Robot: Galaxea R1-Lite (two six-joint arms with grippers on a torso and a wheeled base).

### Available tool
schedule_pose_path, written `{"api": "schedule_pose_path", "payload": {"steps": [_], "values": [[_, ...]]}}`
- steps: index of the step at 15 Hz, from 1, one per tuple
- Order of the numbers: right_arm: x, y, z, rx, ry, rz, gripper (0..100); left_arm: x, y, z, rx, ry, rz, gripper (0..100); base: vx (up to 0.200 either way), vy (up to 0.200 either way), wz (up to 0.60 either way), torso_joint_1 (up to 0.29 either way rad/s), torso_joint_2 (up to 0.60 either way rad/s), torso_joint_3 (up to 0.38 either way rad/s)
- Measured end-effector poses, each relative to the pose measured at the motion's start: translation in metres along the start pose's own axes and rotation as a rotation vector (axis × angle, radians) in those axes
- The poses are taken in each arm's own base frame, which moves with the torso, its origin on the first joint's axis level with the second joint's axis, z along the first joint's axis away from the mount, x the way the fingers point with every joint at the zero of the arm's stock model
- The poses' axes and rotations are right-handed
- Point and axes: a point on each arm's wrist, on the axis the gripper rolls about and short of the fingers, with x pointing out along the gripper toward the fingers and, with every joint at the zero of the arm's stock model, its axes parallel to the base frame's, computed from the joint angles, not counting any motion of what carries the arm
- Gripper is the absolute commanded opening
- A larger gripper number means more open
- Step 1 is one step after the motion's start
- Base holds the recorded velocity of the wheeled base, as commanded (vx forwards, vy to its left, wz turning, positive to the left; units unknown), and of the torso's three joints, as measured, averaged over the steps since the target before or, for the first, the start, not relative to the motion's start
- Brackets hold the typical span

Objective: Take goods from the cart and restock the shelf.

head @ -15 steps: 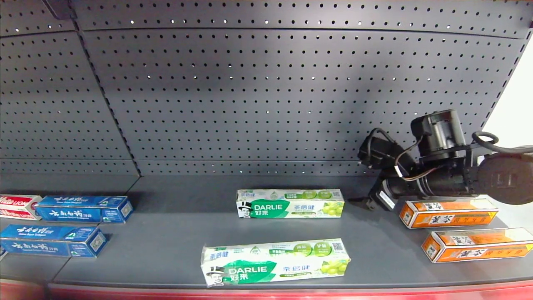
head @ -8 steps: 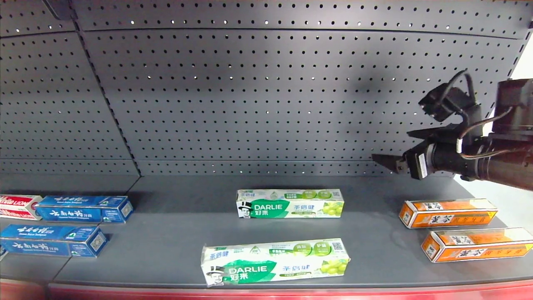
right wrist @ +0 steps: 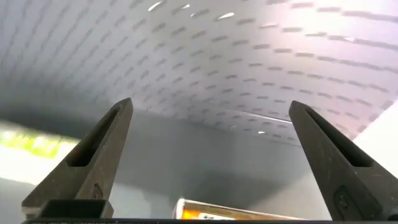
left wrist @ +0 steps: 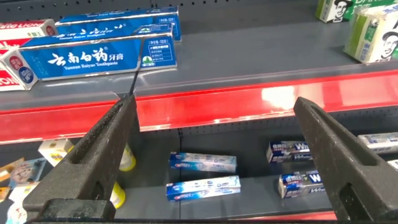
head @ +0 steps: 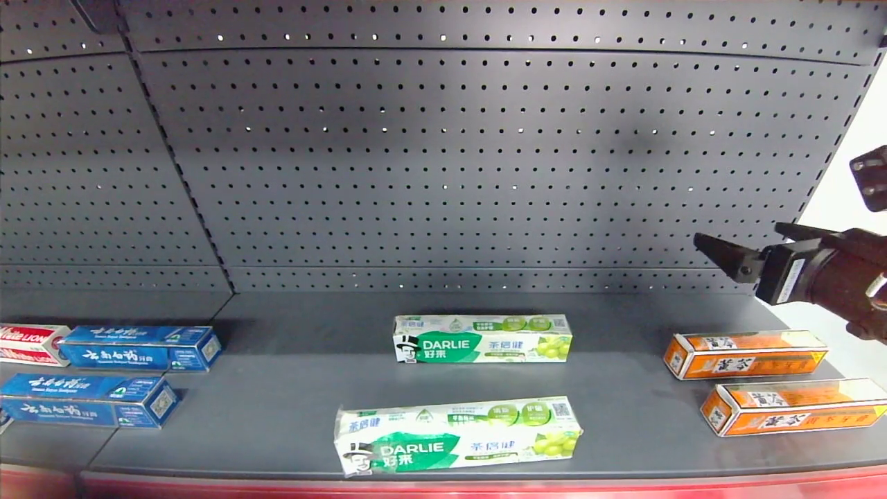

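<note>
In the head view the grey shelf (head: 291, 388) runs under a perforated back panel (head: 443, 173), with a red rail (head: 443, 486) along its front edge. Toothpaste boxes lie flat and lengthwise on it. The rear green box (head: 483, 338) is near the middle and the front green box (head: 457, 438) sits close to the rail. At the right, the rear orange box (head: 745, 354) is just behind the front orange box (head: 795, 407), whose far end is cut off by the frame. At the left, the rear blue box (head: 141, 347) partly covers a red-and-white box (head: 31, 344) that is cut by the edge, and the front blue box (head: 86, 400) lies nearer the rail. The right gripper (head: 738, 237) hangs above the orange boxes and apart from them, in front of the panel. Its dark fingers are spread, nothing is between them, and the arm behind runs out of frame. In the left wrist view the left gripper (left wrist: 214, 102) is also spread wide and holds nothing. It is out in front of the red rail, with the blue boxes above one finger and the green boxes cropped at a corner. Between the fingers a lower shelf (left wrist: 252, 171) carries four blue-and-white boxes (left wrist: 203, 162) lying flat. Some yellow items (left wrist: 123, 160) beside one finger are too hidden to identify. In the right wrist view the spread fingers (right wrist: 93, 162) frame the back panel and the grey shelf. An orange box end shows between them, and a pale green smear at the side is too blurred to read.
</note>
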Motion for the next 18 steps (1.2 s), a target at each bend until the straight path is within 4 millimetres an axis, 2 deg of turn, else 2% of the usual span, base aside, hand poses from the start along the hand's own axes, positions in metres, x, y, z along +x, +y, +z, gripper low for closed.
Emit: {"api": "schedule_pose_path", "payload": {"steps": [4,5,7,9,11,13,15,18], "values": [[-0.009,-0.004,-0.008,0.058,0.004,-0.052,100,-0.003,0.001,0.014,-0.006,-0.029,-0.014,100,0.0,0.0,0.0,0.0,0.0,0.0],[-0.011,-0.005,-0.009,0.057,0.008,-0.057,100,-0.005,0.001,0.026,-0.002,-0.048,-0.019,100,0.0,0.0,0.0,0.0,0.0,0.0],[-0.015,-0.006,-0.016,0.052,0.028,-0.074,100,-0.002,0.004,0.068,0.027,-0.051,-0.008,100,0.0,0.0,0.0,0.0,0.0,0.0],[-0.017,-0.005,-0.022,0.048,0.05,-0.079,100,0.02,0.007,0.103,0.081,0.033,-0.002,100,0.0,0.0,0.0,0.0,0.0,0.0],[-0.018,-0.007,-0.026,0.046,0.063,-0.088,100,0.052,0.009,0.122,0.185,0.149,-0.018,100,0.0,0.0,0.0,0.0,0.0,0.0],[-0.016,-0.007,-0.028,0.045,0.072,-0.091,100,0.08,0.007,0.119,0.282,0.27,-0.089,100,0.0,0.0,0.0,0.0,0.0,0.0],[-0.015,-0.008,-0.028,0.045,0.073,-0.092,100,0.1,0.0,0.107,0.323,0.382,-0.177,100,0.0,0.0,0.0,0.0,0.0,0.0],[-0.011,-0.009,-0.026,0.049,0.065,-0.096,100,0.136,-0.012,0.101,0.355,0.424,-0.249,100,0.0,0.0,0.0,0.0,0.0,0.0]]}}
